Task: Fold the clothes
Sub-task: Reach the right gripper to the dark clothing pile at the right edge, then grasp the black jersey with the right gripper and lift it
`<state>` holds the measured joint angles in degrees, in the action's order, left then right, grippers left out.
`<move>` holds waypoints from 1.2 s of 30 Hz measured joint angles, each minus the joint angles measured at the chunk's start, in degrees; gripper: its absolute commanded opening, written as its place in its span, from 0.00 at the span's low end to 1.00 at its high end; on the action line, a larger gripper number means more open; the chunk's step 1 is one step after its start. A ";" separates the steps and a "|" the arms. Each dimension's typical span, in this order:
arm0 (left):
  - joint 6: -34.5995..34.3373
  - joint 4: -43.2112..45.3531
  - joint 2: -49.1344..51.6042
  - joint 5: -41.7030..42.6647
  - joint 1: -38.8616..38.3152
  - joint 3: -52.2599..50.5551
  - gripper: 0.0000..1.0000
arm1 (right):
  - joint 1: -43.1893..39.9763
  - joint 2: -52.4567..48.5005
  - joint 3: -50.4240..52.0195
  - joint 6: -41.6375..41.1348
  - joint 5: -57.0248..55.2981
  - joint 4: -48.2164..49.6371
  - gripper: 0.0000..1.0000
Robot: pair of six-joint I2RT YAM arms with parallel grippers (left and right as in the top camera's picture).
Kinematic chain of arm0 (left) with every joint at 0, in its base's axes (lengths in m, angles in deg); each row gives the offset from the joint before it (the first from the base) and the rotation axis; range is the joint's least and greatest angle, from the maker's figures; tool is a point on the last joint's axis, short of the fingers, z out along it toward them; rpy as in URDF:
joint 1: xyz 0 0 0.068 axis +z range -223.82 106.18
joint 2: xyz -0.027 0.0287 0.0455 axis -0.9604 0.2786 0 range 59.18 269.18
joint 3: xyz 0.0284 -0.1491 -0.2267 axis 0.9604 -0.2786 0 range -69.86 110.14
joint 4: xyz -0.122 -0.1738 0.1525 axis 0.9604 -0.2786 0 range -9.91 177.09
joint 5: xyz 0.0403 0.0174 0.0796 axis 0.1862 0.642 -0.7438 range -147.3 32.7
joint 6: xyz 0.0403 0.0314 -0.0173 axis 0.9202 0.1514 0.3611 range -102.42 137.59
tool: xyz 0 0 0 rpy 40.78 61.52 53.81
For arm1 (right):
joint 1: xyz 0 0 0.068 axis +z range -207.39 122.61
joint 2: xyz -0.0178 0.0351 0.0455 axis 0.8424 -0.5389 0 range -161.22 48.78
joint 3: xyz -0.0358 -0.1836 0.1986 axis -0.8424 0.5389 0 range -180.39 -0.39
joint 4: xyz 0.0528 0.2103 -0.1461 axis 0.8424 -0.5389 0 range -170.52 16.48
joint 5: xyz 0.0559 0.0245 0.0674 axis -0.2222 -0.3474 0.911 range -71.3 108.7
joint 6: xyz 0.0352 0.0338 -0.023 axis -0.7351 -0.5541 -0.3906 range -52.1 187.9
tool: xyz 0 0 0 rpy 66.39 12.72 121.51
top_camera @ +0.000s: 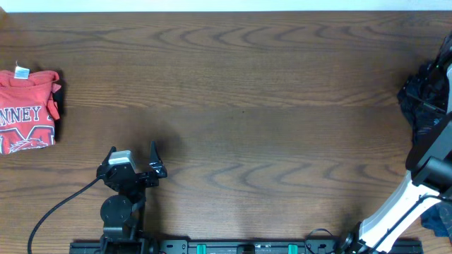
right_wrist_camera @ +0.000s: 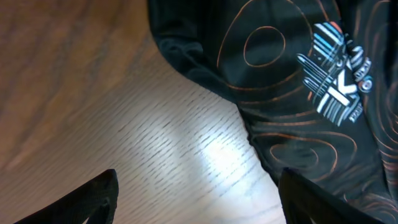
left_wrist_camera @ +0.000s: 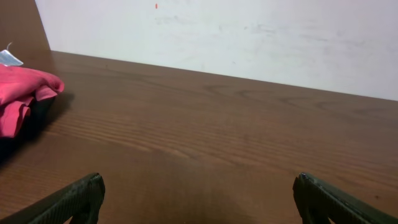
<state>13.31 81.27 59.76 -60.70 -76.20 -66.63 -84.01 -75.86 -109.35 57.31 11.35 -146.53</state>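
Note:
The clothes show as a black jersey (top_camera: 422,97) with thin orange contour lines, crumpled at the table's far right edge. In the right wrist view the jersey (right_wrist_camera: 292,74) fills the upper right, with a blue and white logo (right_wrist_camera: 333,71) on it. My right gripper (right_wrist_camera: 199,180) is open just above the table. Bare wood lies between its fingers, and the right finger (right_wrist_camera: 323,202) sits over the jersey's hem. My left gripper (top_camera: 133,150) stands wide open at the front left, its jaws (left_wrist_camera: 199,190) holding nothing.
A folded red T-shirt (top_camera: 27,109) with white lettering lies at the table's left edge, and the same red shirt (left_wrist_camera: 25,93) shows in the left wrist view. My right arm (top_camera: 427,169) rises along the right edge. A bluish cloth (top_camera: 438,222) shows at the bottom right corner.

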 measured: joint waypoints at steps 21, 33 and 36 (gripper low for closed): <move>0.00 -0.02 0.02 0.00 0.00 0.00 0.98 | -8.13 -5.44 -0.37 1.55 3.56 3.30 0.68; 0.00 0.00 0.02 0.00 0.00 0.00 0.98 | -7.41 -10.12 -0.59 2.27 3.69 3.80 0.04; 0.00 -0.02 0.00 0.00 0.00 0.00 0.98 | -7.15 -10.12 -0.59 2.25 3.72 3.76 0.01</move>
<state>13.31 81.25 59.76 -60.70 -76.20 -66.63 -91.15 -85.98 -109.94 59.56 15.06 -142.77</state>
